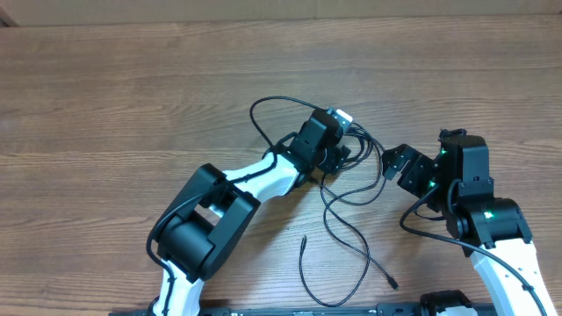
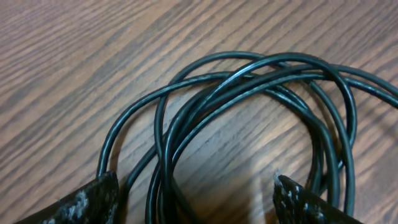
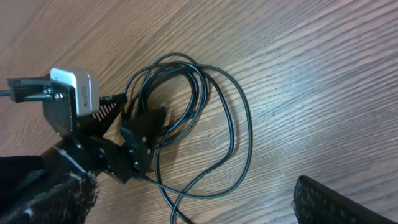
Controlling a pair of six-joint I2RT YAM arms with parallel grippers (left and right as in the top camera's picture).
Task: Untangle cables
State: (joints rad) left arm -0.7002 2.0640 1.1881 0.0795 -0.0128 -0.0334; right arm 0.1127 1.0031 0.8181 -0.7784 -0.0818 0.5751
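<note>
The cables are thin black cords looped together mid-table, with loose plug ends toward the front. My left gripper sits over the knot of loops. In the left wrist view its fingers stand wide apart, and several cable strands run between them without being pinched; the left gripper is open. My right gripper is just right of the bundle, open and holding nothing. In the right wrist view the cable loops lie ahead of the right gripper, beside the left gripper's fingers.
The wooden table stretches to the left and back. A second cable end lies near the front edge. The left arm's white links cross from the front left. The right arm's base stands at the right.
</note>
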